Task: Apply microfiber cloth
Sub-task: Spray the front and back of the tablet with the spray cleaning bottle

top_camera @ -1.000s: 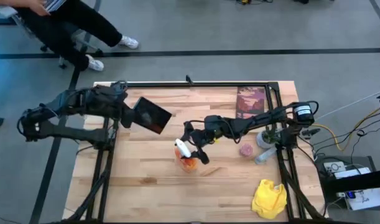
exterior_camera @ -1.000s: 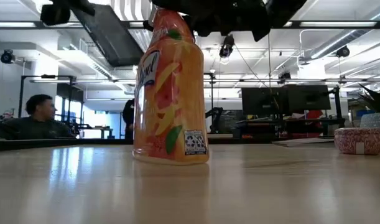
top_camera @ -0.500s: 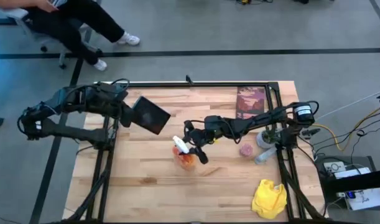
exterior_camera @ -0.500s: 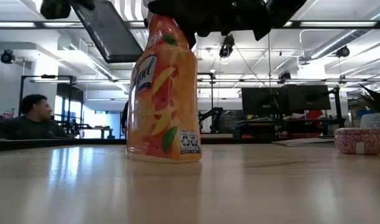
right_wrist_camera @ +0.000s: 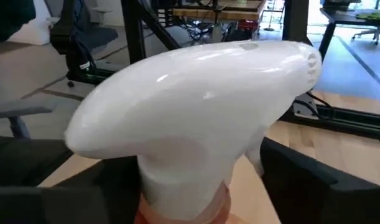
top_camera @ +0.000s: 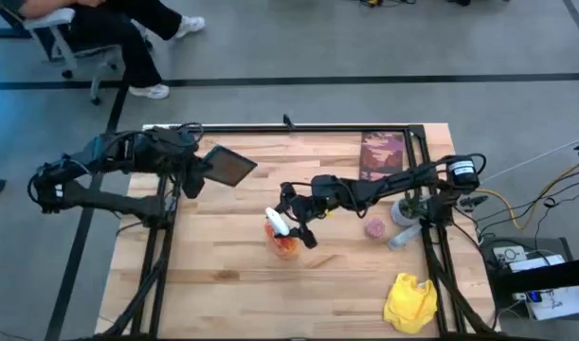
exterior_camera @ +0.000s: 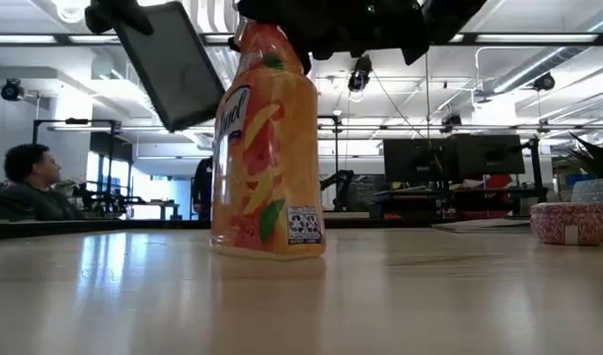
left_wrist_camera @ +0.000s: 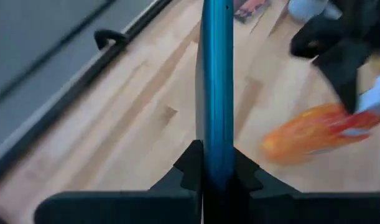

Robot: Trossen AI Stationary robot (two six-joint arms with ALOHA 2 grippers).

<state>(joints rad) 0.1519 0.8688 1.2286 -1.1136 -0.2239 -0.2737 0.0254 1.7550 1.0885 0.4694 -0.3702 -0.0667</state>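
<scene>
The yellow microfiber cloth (top_camera: 409, 301) lies crumpled on the table near its front right corner, and no gripper touches it. My left gripper (top_camera: 198, 170) holds a black tablet (top_camera: 230, 166) in the air over the table's far left part; the low view also shows the tablet (exterior_camera: 169, 63), tipped. My right gripper (top_camera: 295, 225) is shut on the orange spray bottle (top_camera: 285, 242) near the table's middle. The bottle (exterior_camera: 267, 158) stands on its base. My left gripper pinches the tablet's edge (left_wrist_camera: 214, 163) between its two fingers, one finger on each flat face. The tablet is lifted clear of the table and stands tilted on edge, reaching away from the fingers. My right gripper has one finger (right_wrist_camera: 112, 183) on each side of the bottle's neck (right_wrist_camera: 185, 202), right under the white trigger head (right_wrist_camera: 196, 118). The fingers come level from the table's right side. The bottle is upright with its base on the table.
A reddish book (top_camera: 381, 153) lies at the far right. A pink jar (top_camera: 374, 228) and a grey pot with a plant (top_camera: 404, 210) stand right of the bottle. A person sits on a chair (top_camera: 90, 28) beyond the far left corner.
My left gripper has turned, tipping the tablet from nearly flat to steeply on edge while carrying it a little toward the far edge. In my right gripper the spray bottle has remained upright, its base staying on the table.
</scene>
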